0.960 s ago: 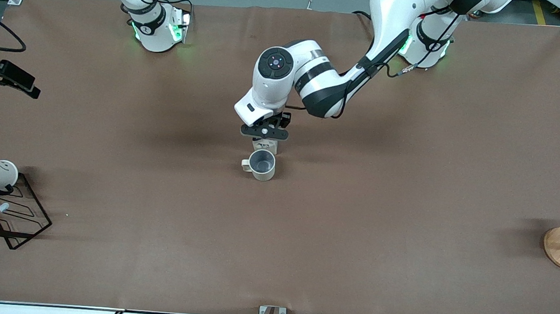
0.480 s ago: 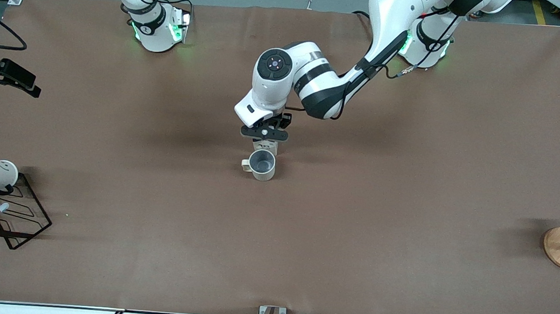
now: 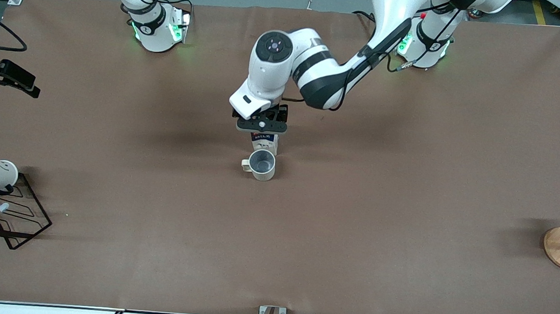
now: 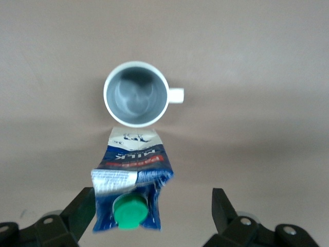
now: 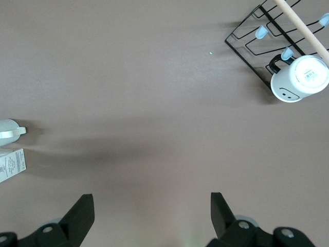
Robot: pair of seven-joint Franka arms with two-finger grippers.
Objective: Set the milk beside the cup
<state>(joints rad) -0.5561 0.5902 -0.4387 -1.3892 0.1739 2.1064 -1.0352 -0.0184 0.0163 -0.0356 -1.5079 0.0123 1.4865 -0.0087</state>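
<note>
Standing blue-white milk (image 4: 131, 182), green-capped

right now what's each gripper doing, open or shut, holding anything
left gripper: open, holding nothing, over the milk that stands beside the cup.
right gripper: open, empty, waiting over bare table.

Evenly lit from overhead, bright but matte; no glare on the brown table (image 3: 405, 195). Soft, diffuse shadows beside the cup (image 3: 262, 164) toward the right arm's end. Green glow at both arm bases. Wrist views slightly soft, no edge distortion.
</note>
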